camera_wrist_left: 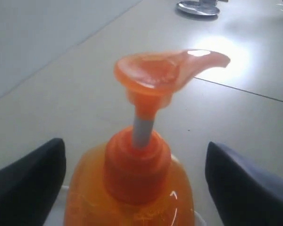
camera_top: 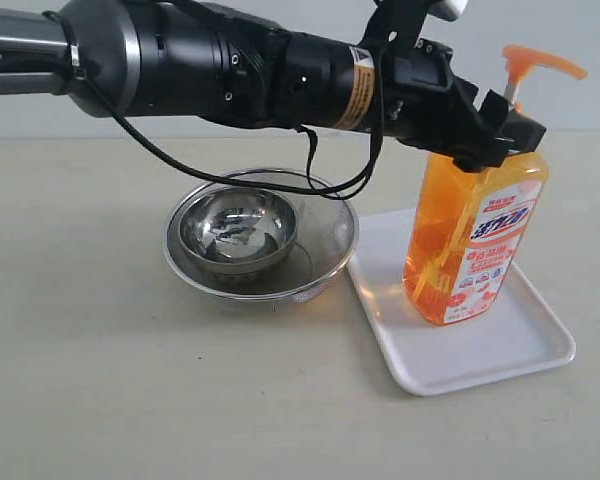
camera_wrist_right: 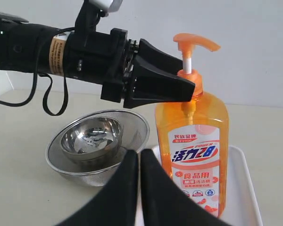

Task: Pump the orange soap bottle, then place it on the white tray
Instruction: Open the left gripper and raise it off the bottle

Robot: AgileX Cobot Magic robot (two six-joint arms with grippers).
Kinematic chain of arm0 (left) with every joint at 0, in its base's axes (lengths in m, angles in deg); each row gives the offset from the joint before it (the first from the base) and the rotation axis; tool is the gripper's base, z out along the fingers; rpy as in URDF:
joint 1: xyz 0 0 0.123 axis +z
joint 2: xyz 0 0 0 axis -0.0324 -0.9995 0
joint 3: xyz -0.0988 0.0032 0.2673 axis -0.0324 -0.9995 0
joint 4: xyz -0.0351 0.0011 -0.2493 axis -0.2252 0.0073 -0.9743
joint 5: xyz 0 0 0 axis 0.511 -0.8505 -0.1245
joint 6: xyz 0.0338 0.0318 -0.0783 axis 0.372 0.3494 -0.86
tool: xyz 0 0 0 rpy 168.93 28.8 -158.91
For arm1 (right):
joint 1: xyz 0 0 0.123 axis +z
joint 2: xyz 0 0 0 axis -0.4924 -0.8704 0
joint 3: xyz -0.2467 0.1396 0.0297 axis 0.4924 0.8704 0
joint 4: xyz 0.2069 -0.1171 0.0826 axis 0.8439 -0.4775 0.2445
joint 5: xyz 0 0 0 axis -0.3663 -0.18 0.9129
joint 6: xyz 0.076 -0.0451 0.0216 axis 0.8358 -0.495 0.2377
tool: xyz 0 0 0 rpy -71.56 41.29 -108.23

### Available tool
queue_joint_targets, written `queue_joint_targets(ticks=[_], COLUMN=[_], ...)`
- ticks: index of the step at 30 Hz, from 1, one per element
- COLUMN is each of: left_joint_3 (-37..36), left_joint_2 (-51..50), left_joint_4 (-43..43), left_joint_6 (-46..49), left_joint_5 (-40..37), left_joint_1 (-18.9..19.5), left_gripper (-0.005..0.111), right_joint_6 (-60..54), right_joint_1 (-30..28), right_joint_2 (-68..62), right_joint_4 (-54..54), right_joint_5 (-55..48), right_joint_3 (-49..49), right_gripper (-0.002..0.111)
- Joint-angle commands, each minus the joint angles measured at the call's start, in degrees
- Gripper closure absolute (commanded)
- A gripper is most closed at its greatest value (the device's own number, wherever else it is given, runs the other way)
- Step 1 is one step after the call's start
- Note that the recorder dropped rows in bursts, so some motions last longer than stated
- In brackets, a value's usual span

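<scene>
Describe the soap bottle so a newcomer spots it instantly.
Start at the white tray on the table. Upright on it stands the orange soap bottle, the only tall, translucent orange thing; the steel bowls beside the tray are low and silvery.

The beige table [camera_top: 80, 400] bears a wire-mesh bowl [camera_top: 327, 262]. The white tray [camera_top: 480, 360] lies just beside it, at four o'clock.

Robot lab bench: plain beige tabletop [camera_top: 80, 400], blank pale wall [camera_top: 580, 40], black robot arm [camera_top: 230, 70]
</scene>
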Motion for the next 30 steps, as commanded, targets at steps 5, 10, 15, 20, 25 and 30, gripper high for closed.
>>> queue_joint_targets(ticks=[5, 10, 15, 20, 25, 30], left_joint_3=[0.24, 0.24, 0.24, 0.24, 0.24, 0.24], left_joint_2=[1.04, 1.93, 3.03, 3.41, 3.41, 3.41], left_joint_4=[5.56, 6.97, 8.12, 8.83, 8.83, 8.83], left_joint_6=[-3.76, -4.0, -5.46, -8.57, -8.49, -8.49], left_joint_5=[-0.69, -0.19, 5.54, 14.26, 20.67, 24.19], left_joint_1=[0.01, 0.39, 2.06, 5.48, 9.46, 13.05], left_gripper=[0.031, 0.042, 0.05, 0.05, 0.05, 0.05], right_joint_6=[-0.6, -0.81, -1.06, -1.06, -1.06, -1.16], right_joint_1=[-0.13, -0.13, -0.13, -0.13, -0.13, -0.13], right_joint_2=[0.25, 0.25, 0.25, 0.25, 0.25, 0.25], right_joint_4=[-0.29, -0.29, -0.29, -0.29, -0.29, -0.29], right_joint_5=[0.58, 0.36, 0.36, 0.36, 0.36, 0.36], right_joint_3=[0.36, 0.36, 0.36, 0.36, 0.36, 0.36], right_gripper=[0.108, 0.108, 0.108, 0.108, 0.108, 0.108])
